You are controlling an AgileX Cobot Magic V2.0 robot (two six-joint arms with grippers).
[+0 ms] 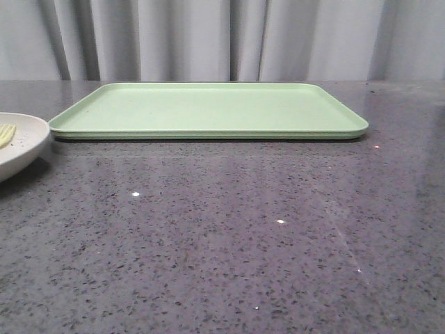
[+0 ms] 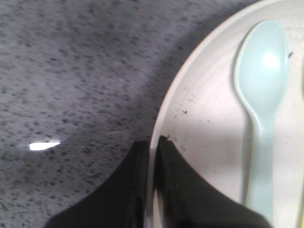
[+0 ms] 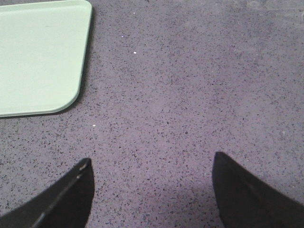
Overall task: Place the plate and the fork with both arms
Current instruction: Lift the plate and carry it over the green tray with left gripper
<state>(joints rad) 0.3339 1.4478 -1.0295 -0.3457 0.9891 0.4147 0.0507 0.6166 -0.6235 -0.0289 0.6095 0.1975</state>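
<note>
Over at the left edge of the dark grey speckled stone counter (image 1: 229, 236) sits the round, shallow cream-white plate with fine dark speckles (image 1: 24, 142), only partly in the front view, and a sliver of the small yellow plastic fork (image 1: 6, 133) shows lying in it. The left gripper (image 2: 153, 145) has its black fingers (image 2: 178, 183) pinched nearly together on the plate's raised rim, one inside the dish and one outside, so the rim stands between them. Lying in the plate close to that grip is a pale blue-green plastic spoon (image 2: 261, 95), bowl away from the fingers, its handle running back past them; a thin yellow strip at the very edge of the wrist picture is probably the fork, though too little shows to be sure. Just beside the plate, a flat rectangular light-green tray (image 1: 208, 110) lies farther back across the middle of the counter, its near left corner close to the plate's rim. The right gripper (image 3: 152, 190) hangs with its fingers spread wide and nothing between them, over bare counter just off a rounded corner of the tray.
</note>
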